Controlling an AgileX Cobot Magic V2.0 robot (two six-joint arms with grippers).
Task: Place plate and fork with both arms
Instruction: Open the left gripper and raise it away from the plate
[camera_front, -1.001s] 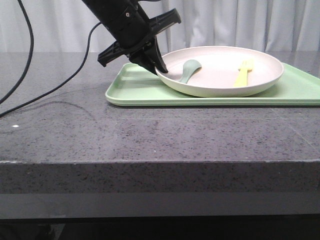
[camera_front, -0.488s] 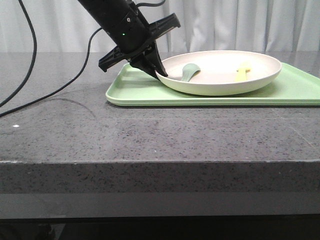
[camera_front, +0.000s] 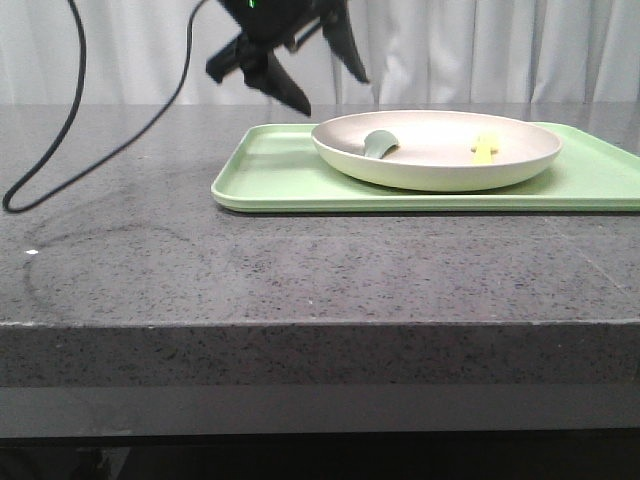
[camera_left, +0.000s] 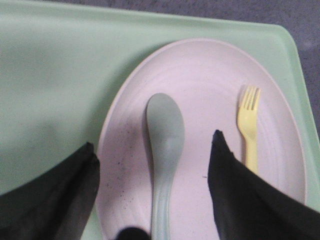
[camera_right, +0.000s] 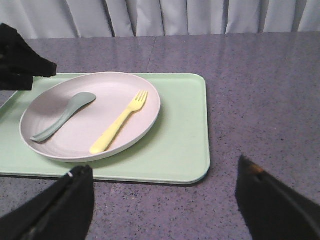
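The cream-white plate (camera_front: 437, 165) lies flat on the light-green tray (camera_front: 270, 180). The pale-yellow fork (camera_front: 485, 147) lies in the plate's right half, and a teal spoon (camera_front: 380, 143) lies in its left half. My left gripper (camera_front: 332, 94) is open and empty, above the plate's left rim and clear of it. In the left wrist view the plate (camera_left: 210, 90), fork (camera_left: 248, 125) and spoon (camera_left: 165, 130) lie below the spread fingers (camera_left: 235, 185). My right gripper (camera_right: 164, 167) is open and empty over bare table, on the near side of the tray (camera_right: 180, 135). It looks onto the plate (camera_right: 135, 90) and fork (camera_right: 120, 122).
The tray sits on a dark speckled stone table (camera_front: 300, 270) with a front edge near the camera. A black cable (camera_front: 60, 170) loops over the table's left side. White curtains (camera_front: 480, 50) hang behind. The left gripper also shows in the right wrist view (camera_right: 20, 62).
My left gripper has let go of the plate's left rim, opened and risen. The plate, tilted before, has settled flat on the tray.
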